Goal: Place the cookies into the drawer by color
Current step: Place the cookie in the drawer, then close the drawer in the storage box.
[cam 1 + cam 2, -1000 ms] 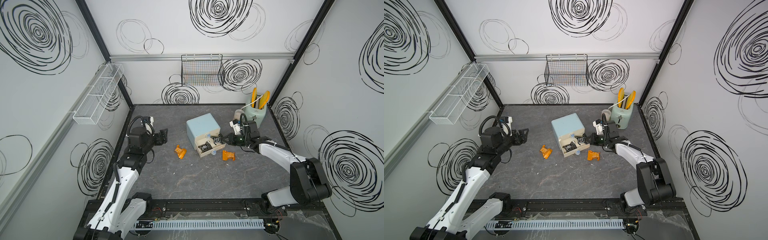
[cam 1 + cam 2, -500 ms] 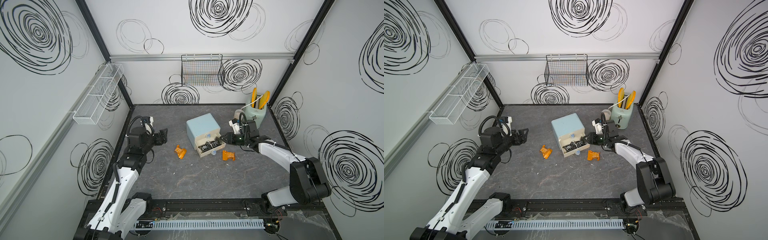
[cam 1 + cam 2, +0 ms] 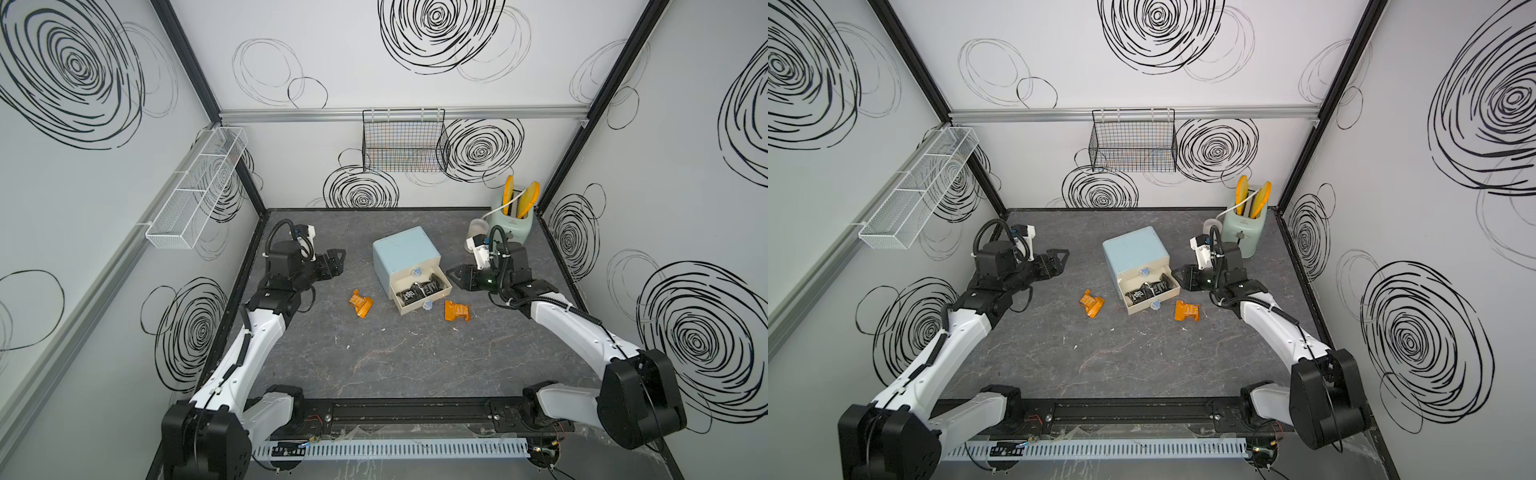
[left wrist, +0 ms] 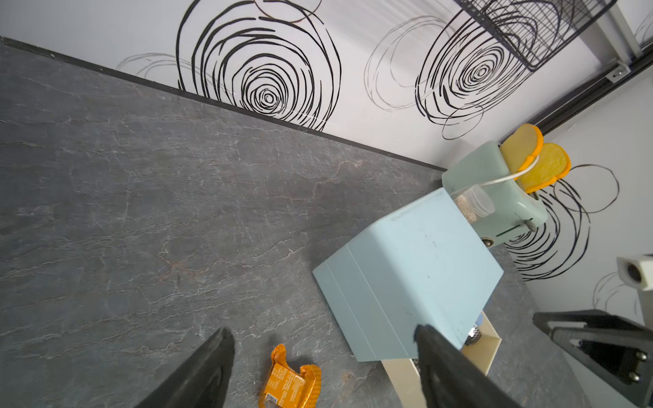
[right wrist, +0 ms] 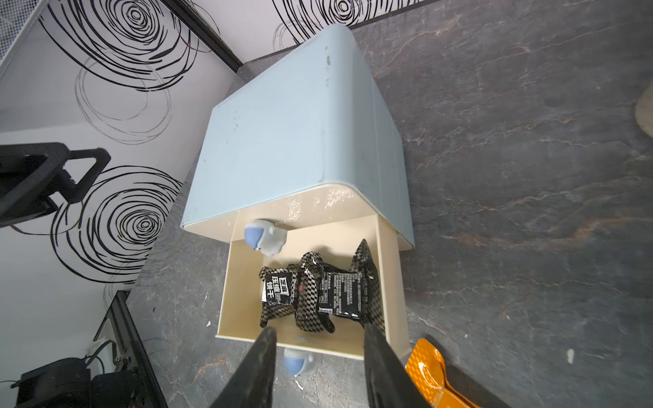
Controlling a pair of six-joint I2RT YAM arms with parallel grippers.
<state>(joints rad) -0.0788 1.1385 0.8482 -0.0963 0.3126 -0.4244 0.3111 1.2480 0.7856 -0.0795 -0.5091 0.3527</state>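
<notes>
Reading the tabletop (image 3: 374, 365) as a clock face with the back wall at twelve, the pale-blue drawer chest (image 3: 405, 257) stands near the middle. Its lowest drawer (image 5: 240, 282) is pulled out toward five o'clock. Two black cookies (image 5: 279, 289) (image 5: 341, 293) lie side by side inside the open drawer, touching each other. The drawer above it is shut.

Two orange cookies are out on the tabletop. One orange cookie (image 3: 360, 304) lies at about seven o'clock from the chest, apart from it. The other orange cookie (image 3: 457, 311) lies at about four o'clock, just beside the open drawer's front corner.

The left hand (image 3: 338, 262) hovers at nine o'clock from the chest, well apart from it, its jaws spread wide with nothing between them. The right hand (image 3: 455, 276) sits at about four o'clock, just beside the open drawer's side wall. Its jaws are partly spread and hold nothing. In the right wrist view, the right hand's fingertips (image 5: 268, 333) frame the drawer's front edge and knob.

A mint-green toaster (image 3: 515, 224) occupies the corner at two o'clock.
</notes>
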